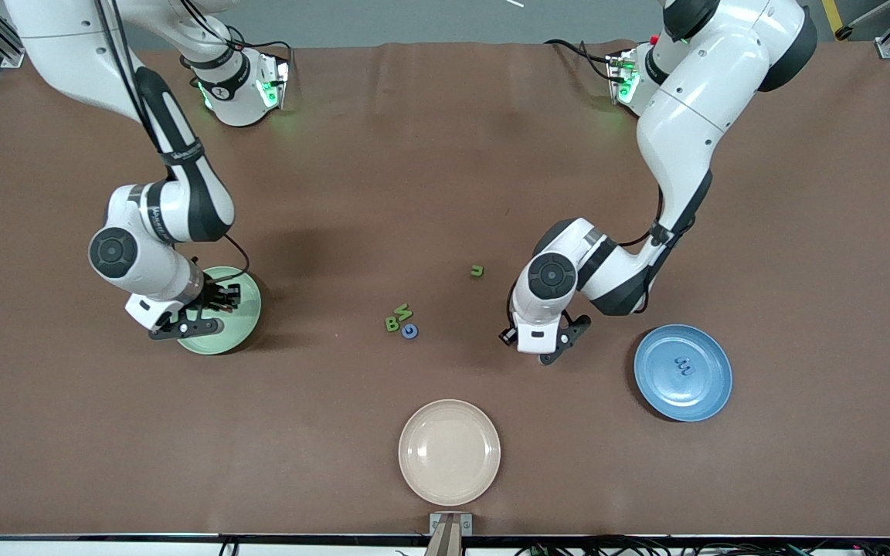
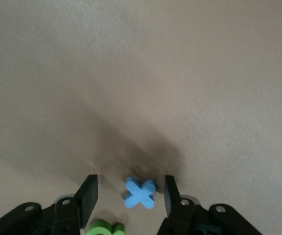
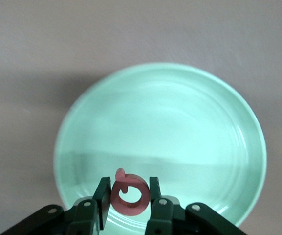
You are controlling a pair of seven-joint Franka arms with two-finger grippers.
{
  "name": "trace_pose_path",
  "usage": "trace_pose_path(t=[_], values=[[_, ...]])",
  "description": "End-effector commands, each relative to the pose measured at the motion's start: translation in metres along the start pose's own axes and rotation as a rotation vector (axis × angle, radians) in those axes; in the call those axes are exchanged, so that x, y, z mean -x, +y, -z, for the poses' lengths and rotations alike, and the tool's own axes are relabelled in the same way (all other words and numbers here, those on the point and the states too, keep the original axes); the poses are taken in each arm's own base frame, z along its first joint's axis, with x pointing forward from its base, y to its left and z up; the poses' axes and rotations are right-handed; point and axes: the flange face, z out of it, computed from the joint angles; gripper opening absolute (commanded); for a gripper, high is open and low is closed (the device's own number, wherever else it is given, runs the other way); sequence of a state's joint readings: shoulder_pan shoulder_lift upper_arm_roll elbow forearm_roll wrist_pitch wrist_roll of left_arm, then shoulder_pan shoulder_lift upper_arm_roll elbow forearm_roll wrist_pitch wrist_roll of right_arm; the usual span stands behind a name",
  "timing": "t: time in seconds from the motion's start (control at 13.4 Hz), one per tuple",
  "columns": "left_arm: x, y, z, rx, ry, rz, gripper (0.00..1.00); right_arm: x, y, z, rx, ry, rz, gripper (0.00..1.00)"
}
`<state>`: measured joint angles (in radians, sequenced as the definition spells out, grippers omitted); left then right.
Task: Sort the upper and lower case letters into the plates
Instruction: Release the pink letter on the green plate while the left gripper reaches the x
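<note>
My right gripper is shut on a pink round letter and holds it just above the pale mint green plate. In the front view this gripper is over that plate, toward the right arm's end of the table. My left gripper is open, with a blue x lying on the table between its fingers. A green letter lies beside the x. In the front view the left gripper hides both, beside the blue plate, which holds a blue letter.
A green u, a green B, a green V-shaped letter and a blue round letter lie mid-table. A beige plate sits nearest the front camera.
</note>
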<state>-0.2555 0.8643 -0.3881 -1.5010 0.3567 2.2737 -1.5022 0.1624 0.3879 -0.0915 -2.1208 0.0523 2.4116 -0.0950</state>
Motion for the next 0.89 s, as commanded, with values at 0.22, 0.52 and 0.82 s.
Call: trace_pose_path(t=[0.22, 0.52, 0.82], values=[[0.003, 0.008, -0.006, 0.002, 0.002, 0.006, 0.28, 0.03, 0.006, -0.02, -0.01, -0.054, 0.005, 0.14], [-0.023, 0.005, 0.016, 0.023, 0.032, -0.002, 0.01, 0.016, 0.006, -0.002, -0.017, -0.061, -0.001, 1.0], [-0.101, -0.021, 0.062, 0.019, 0.093, -0.075, 0.0, -0.019, 0.001, 0.052, -0.022, -0.045, 0.001, 1.0]])
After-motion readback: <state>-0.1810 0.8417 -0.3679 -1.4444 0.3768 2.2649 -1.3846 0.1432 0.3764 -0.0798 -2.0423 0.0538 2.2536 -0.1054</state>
